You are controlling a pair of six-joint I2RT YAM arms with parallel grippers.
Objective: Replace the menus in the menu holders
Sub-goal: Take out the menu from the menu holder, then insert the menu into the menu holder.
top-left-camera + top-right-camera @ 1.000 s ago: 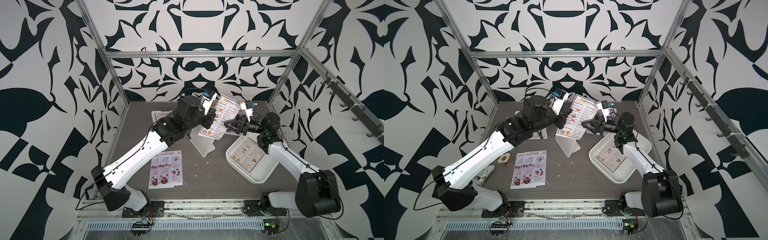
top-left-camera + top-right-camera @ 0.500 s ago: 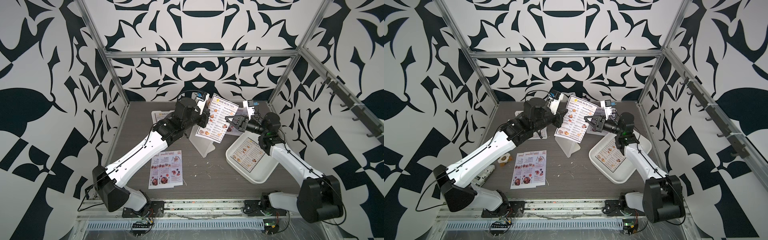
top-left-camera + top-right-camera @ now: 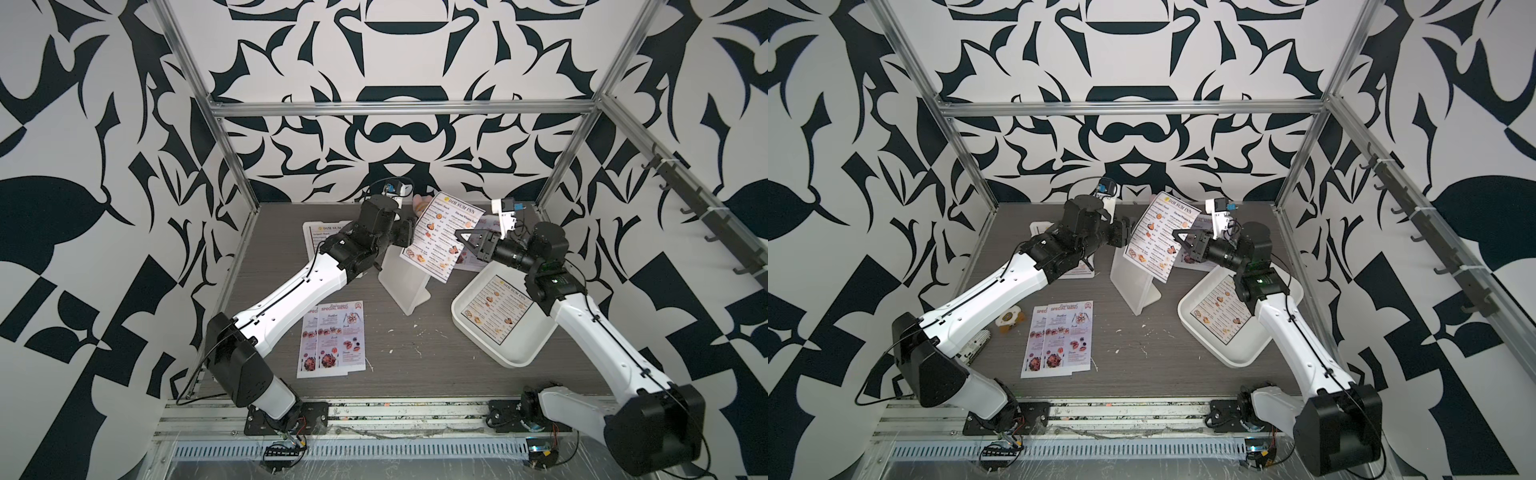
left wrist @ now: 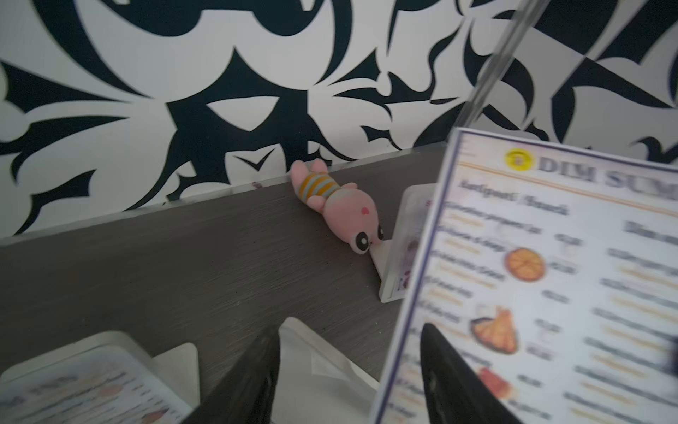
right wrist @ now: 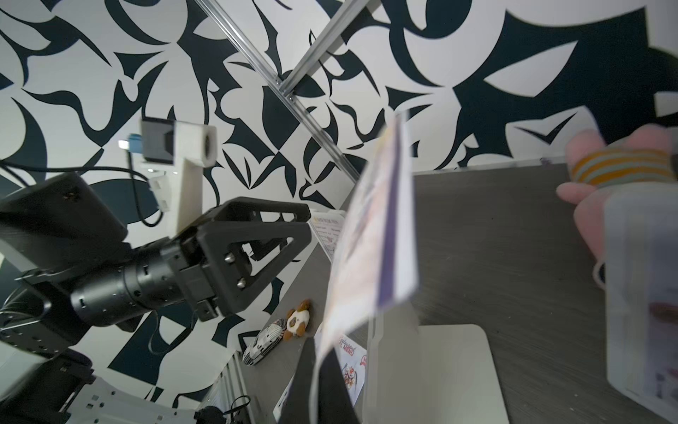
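Observation:
A white DIM SUM INN menu hangs tilted above a white menu holder at the table's middle. My right gripper is shut on the sheet's right edge. My left gripper stands open at the sheet's left edge, which lies loose just beyond the spread fingers. Two pink SPECIAL MENU sheets lie overlapped on the table in front. A second holder with a DIM SUM menu stands back left, partly hidden by my left arm.
A white tray at the right holds another DIM SUM menu. A third holder with a pink sheet stands behind my right gripper. A pink plush toy lies by the back wall. Small toys sit at the left.
My right gripper closed on the menu's right edge, then my left gripper opened and let the sheet go. The menu stayed tilted over the middle holder.

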